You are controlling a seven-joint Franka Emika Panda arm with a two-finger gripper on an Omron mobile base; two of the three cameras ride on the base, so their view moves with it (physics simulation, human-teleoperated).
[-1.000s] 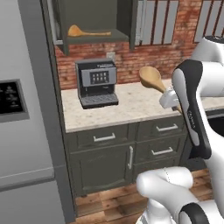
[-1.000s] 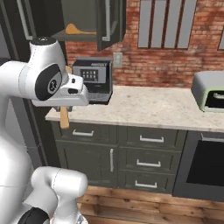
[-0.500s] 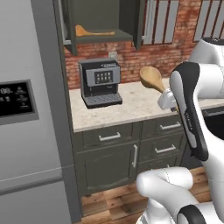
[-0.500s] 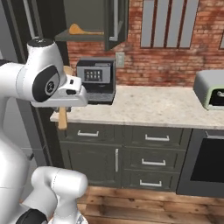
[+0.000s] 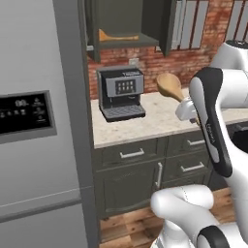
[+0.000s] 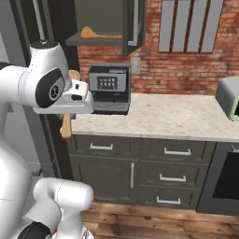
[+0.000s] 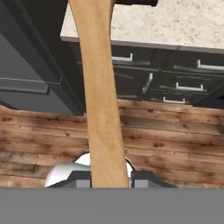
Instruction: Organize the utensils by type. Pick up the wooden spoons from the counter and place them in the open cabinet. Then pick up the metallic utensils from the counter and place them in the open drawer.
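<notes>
Writing: none is reading clearly.
Fingers: gripping a smooth wooden spoon by its handle.
Counter: showing speckled beige stone.

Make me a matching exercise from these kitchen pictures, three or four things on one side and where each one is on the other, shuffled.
Things:
1. held wooden spoon
2. second wooden spoon
3. coffee machine
4. toaster

Places:
A. on the cabinet shelf
B. far right end of the counter
C. in the gripper
D. on the counter below the cabinet

Pairs: 1-C, 2-A, 3-D, 4-B
</notes>
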